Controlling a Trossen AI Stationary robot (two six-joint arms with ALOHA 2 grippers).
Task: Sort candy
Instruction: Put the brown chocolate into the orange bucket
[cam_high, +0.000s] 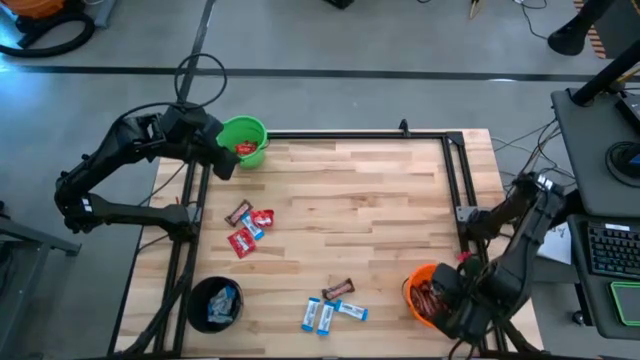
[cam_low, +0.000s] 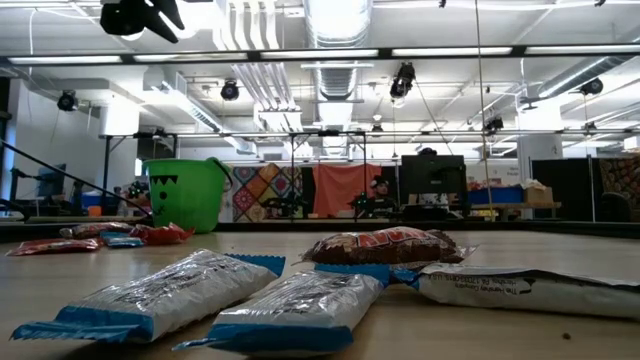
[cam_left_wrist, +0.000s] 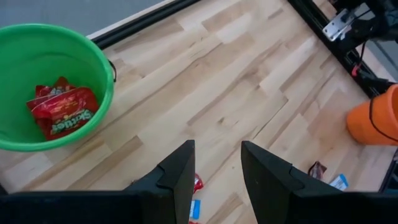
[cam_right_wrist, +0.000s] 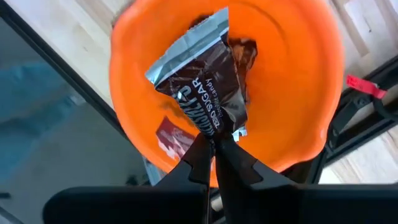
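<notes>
My right gripper (cam_right_wrist: 214, 142) is shut on a dark brown candy bar (cam_right_wrist: 202, 87) over the orange bucket (cam_right_wrist: 298, 81), at the table's near right (cam_high: 425, 295). More brown bars lie in that bucket. My left gripper (cam_left_wrist: 217, 152) is open and empty above the table beside the green bucket (cam_left_wrist: 56, 87), which holds red packets (cam_left_wrist: 62, 109). On the table lie a group of red packets, a brown bar and a blue packet (cam_high: 248, 225), and nearer the front some blue-and-white packets (cam_high: 325, 315) with a brown bar (cam_high: 338, 290). My right gripper pinches the brown bar by one crimped end of its wrapper (cam_right_wrist: 217, 127) between its two fingers. The fingers point down into the orange bucket. The bar reaches out beyond the fingertips over the bucket's opening, clear of the table.
A black bucket (cam_high: 215, 305) with blue-and-white packets stands at the near left corner. A dark metal frame (cam_high: 455, 170) runs along the table's far and right edges. Bare wood lies between the two candy groups and the right frame.
</notes>
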